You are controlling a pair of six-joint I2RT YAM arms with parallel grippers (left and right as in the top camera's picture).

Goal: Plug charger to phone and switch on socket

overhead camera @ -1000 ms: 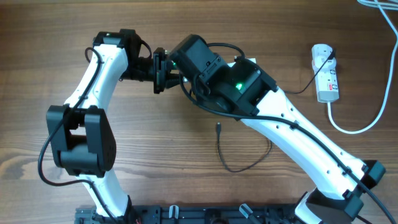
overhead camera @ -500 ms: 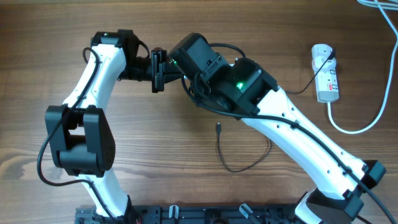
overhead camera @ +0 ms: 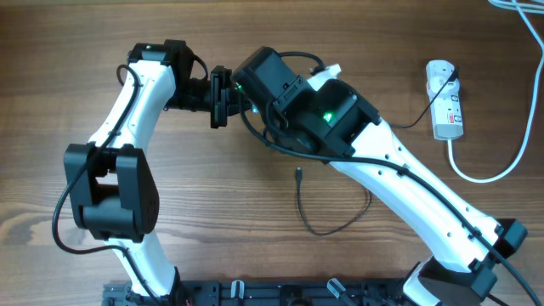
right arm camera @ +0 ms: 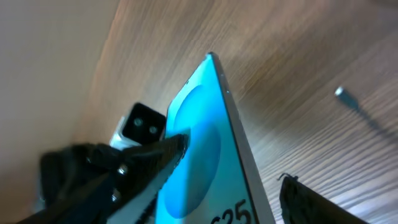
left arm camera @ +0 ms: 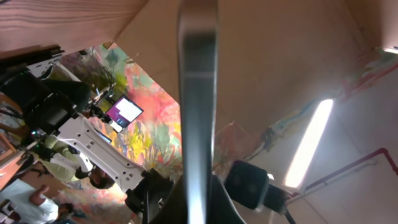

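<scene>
The phone [right arm camera: 205, 143], with its cyan screen, stands on edge above the table and shows edge-on as a grey bar [left arm camera: 198, 93] in the left wrist view. My left gripper [left arm camera: 198, 202] is shut on it; overhead, that gripper [overhead camera: 221, 96] points right. My right gripper [right arm camera: 233, 162] is open around the phone, its right finger [right arm camera: 305, 196] clear of the phone's edge. In the overhead view the right wrist [overhead camera: 268, 76] hides the phone. The charger [overhead camera: 319, 223] lies looped on the table, its tip [overhead camera: 299, 174] free. The socket [overhead camera: 446, 102] lies at the far right.
A thick white cord [overhead camera: 501, 166] curves from the socket toward the right edge. The charger's thin cable runs under my right arm [overhead camera: 399, 187] toward the socket. My left arm [overhead camera: 119, 170] fills the left side. The charger tip [right arm camera: 341, 93] shows on the wood.
My right gripper's jaws have opened away from the phone, while my left gripper has closed fully and stays shut on it. Both wrists shifted only slightly.
</scene>
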